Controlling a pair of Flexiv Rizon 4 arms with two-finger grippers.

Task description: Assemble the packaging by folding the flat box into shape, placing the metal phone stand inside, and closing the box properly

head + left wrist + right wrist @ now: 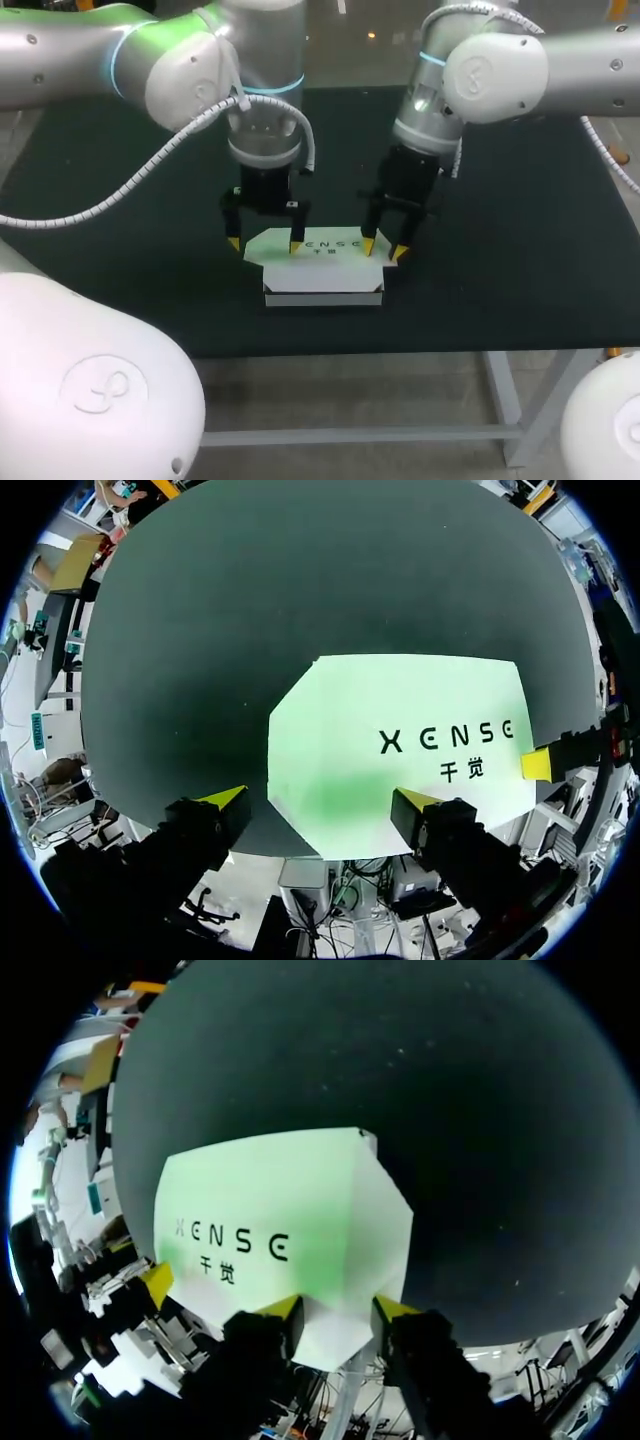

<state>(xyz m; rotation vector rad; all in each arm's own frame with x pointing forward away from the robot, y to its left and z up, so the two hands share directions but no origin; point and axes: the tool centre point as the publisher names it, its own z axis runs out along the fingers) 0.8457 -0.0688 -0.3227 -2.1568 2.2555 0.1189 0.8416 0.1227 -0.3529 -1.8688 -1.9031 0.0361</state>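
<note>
In the head view the white box (322,272) sits low in the middle of the frame on the dark desk (500,250), already folded into a shallow carton with its printed lid lying flat on top. The left hand (265,244) hangs over the lid's far left corner and the right hand (384,250) over its far right corner, the left pointing almost straight down, the right tilted. We judge that they stand at opposite ends so that the lid gets pressed evenly and does not spring up at one side. In the left wrist view the left hand (320,800) is spread wide and grips nothing. One finger stands over the box (400,730) near its edge, the other over bare desk (300,580) just beside the cut corner. A yellow fingertip (537,764) of the right hand shows at the lid's far end. In the right wrist view the right hand (338,1308) has a narrower gap between its fingers, both over the near edge of the box (280,1200), with nothing clamped between them. A fingertip (157,1282) of the left hand shows beyond the print. We see no phone stand in any view, and cannot tell whether it lies inside. Closing looks nearly done, in our judgement.
</note>
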